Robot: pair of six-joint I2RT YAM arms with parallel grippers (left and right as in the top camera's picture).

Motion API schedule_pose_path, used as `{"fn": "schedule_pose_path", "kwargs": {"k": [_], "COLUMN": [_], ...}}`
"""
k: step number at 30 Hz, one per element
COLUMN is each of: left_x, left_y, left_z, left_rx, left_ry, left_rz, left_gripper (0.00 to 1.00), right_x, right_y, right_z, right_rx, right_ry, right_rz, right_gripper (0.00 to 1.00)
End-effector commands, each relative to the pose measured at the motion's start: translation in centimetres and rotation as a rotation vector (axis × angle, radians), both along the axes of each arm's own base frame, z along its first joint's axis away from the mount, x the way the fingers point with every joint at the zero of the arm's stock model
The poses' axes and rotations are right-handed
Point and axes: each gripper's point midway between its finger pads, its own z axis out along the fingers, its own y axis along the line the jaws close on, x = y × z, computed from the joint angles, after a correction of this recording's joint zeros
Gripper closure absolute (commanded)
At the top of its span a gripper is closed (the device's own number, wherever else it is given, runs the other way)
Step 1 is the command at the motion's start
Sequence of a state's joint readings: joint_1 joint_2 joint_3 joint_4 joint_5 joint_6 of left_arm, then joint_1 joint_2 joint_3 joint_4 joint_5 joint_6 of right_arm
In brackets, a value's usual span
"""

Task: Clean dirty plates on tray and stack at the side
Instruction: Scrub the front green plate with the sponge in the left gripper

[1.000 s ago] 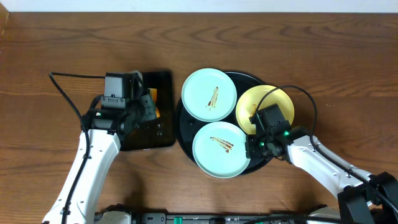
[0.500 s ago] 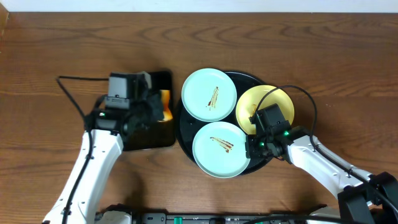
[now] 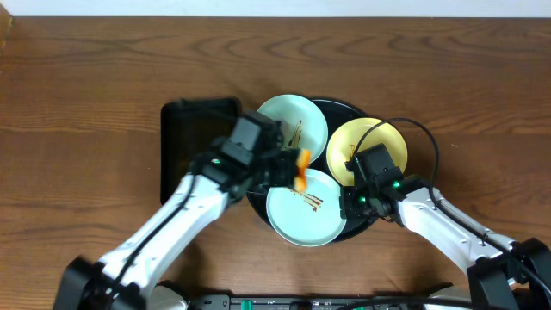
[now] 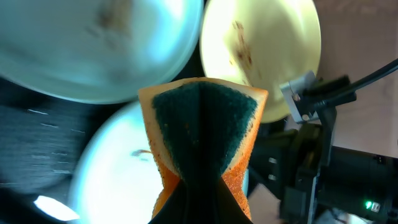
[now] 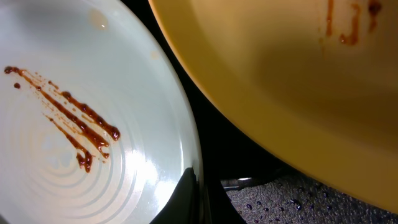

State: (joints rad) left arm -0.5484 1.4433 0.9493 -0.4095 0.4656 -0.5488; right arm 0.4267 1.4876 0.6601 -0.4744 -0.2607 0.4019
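Observation:
The round black tray (image 3: 337,109) holds three plates. A mint plate (image 3: 280,120) sits at the back, a mint plate (image 3: 306,215) with brown streaks at the front, and a yellow plate (image 3: 379,138) on the right. My left gripper (image 3: 297,170) is shut on an orange sponge (image 4: 202,134) with a dark green face, above the gap between the two mint plates. My right gripper (image 3: 348,205) is shut on the right rim of the front mint plate (image 5: 93,124); the yellow plate (image 5: 280,93) lies beside it.
A smaller rectangular black tray (image 3: 185,142) lies left of the round tray. Brown wood-grain tabletop (image 3: 86,69) surrounds everything. A black cable loops over the yellow plate from the right arm.
My left gripper lifted the sponge off the rectangular tray and swung right to above the mint plates. The right arm has not moved.

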Motion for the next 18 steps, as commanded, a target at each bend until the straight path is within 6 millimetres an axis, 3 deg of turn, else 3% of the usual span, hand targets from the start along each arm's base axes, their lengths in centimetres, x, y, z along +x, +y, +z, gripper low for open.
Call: {"fn": "schedule_pose_path", "kwargs": {"k": [1, 10, 18], "left_x": [-1.9, -5.0, -5.0], "left_y": [-2.8, -6.8, -6.1], "left_z": [-2.1, -6.6, -8.9], "left_rx": [-0.036, -0.051, 0.035], "left_ry": [0.159, 0.334, 0.32], "left_rz": [0.02, -0.062, -0.053], "left_gripper": [0.93, 0.93, 0.93], "right_x": [0.0, 0.0, 0.0], "right_y": [-0.2, -0.2, -0.2], "right_z": [-0.2, -0.2, -0.2], "right_rx": [-0.024, -0.024, -0.024], "right_ry": [-0.001, -0.001, -0.001], "right_rz": [0.007, 0.008, 0.007], "right_gripper": [0.99, 0.99, 0.99]}}
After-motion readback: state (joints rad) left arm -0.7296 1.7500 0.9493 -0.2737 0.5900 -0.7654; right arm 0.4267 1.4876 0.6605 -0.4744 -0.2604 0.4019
